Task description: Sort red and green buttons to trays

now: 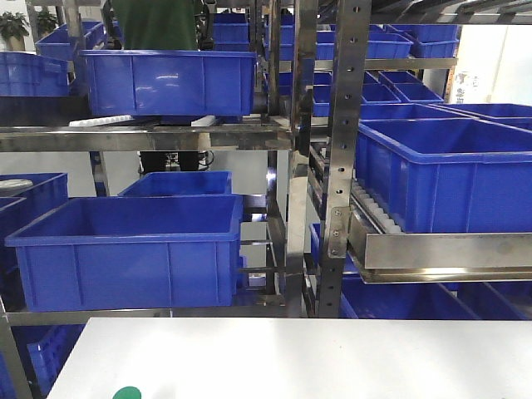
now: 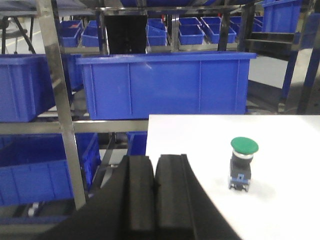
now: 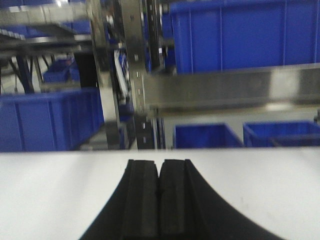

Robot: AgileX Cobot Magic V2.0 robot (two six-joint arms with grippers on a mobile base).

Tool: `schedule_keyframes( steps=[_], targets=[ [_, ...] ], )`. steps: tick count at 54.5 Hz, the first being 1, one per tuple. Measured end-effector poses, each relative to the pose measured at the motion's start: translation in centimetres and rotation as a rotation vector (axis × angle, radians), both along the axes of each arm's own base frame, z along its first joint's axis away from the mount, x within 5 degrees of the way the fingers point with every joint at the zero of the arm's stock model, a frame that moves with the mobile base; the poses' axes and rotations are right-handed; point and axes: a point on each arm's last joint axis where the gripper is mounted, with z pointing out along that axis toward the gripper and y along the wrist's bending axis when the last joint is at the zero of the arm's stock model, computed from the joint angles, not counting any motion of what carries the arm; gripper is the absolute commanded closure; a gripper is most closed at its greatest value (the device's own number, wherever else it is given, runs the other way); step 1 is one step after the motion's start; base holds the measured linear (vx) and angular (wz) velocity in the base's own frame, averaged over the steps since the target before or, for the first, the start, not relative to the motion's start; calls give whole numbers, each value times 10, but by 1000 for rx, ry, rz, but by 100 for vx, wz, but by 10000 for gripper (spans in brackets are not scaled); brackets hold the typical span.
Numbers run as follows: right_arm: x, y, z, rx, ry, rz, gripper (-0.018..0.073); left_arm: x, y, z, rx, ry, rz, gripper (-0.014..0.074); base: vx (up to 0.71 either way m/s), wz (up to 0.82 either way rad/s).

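The black padded jaws of the left gripper [image 2: 156, 192] are seen pressed together and empty, as are those of the right gripper [image 3: 160, 197]. Near the left gripper, the green-capped mushroom push button on its dark blocky base [image 2: 243, 164] is stood upright on the white worktop [image 2: 195, 132], untouched. Neither the red button nor any tray is shown, so sorting is judged not yet begun. Deep blue plastic crates [image 2: 165, 85] are racked beyond.

Left tool [image 2: 155, 165], right tool [image 3: 160, 167]: closed.
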Motion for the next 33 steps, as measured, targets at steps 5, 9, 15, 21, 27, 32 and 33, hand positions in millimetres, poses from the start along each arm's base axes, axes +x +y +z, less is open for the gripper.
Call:
schedule_keyframes(
  steps=[5,9,15,21,27,32,33],
  targets=[
    [0,0,9,5,-91,1,567,0,-1,10,16,-114,-16,602,0,0],
    [-2,0,18,7,-122,1,567,-1,-3,23,17,-246,-36,602,0,0],
    [-9,0,55,4,-217,0,567,-7,-4,54,-27,-408,-48,602,0,-1],
    [-9,0,105,-64,-283,-10,567,-8,-3,93,-55,-464,-44,602,0,0],
    [6,1,143,-96,-280,-14,567,6,-3,136,-33,-457,-40,602,0,0],
    [28,2,161,-106,-241,-12,567,27,-4,157,-20,-412,-38,602,0,0],
    [33,2,163,-106,-227,-11,567,32,-4,161,-20,-403,-38,602,0,0]
  ],
)
